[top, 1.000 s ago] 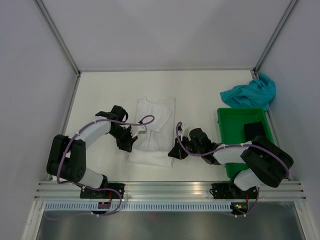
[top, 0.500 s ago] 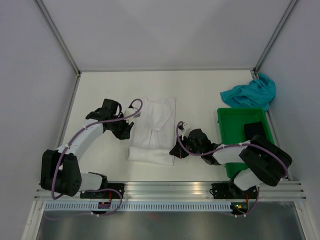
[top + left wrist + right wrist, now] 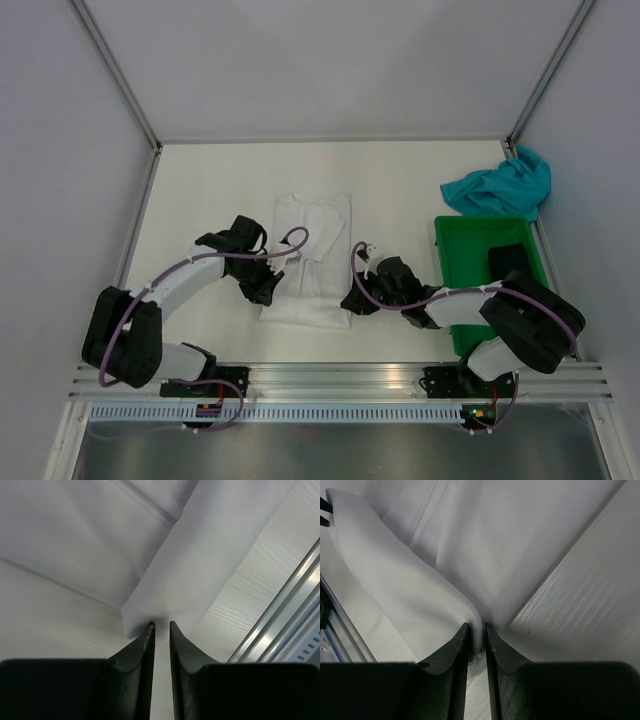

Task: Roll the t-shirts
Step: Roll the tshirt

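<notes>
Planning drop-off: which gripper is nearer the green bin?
Right. The right gripper pinches the white t-shirt just left of the green bin; the left gripper is across the shirt.

No legible lettering, brand, number or sign in any view. Nothing readable on white t-shirt (image 3: 315, 240), teal t-shirt (image 3: 500, 187) or green bin (image 3: 468, 258).

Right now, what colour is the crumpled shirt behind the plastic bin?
The crumpled shirt is plain teal-blue, clearest in the top external view.
</notes>
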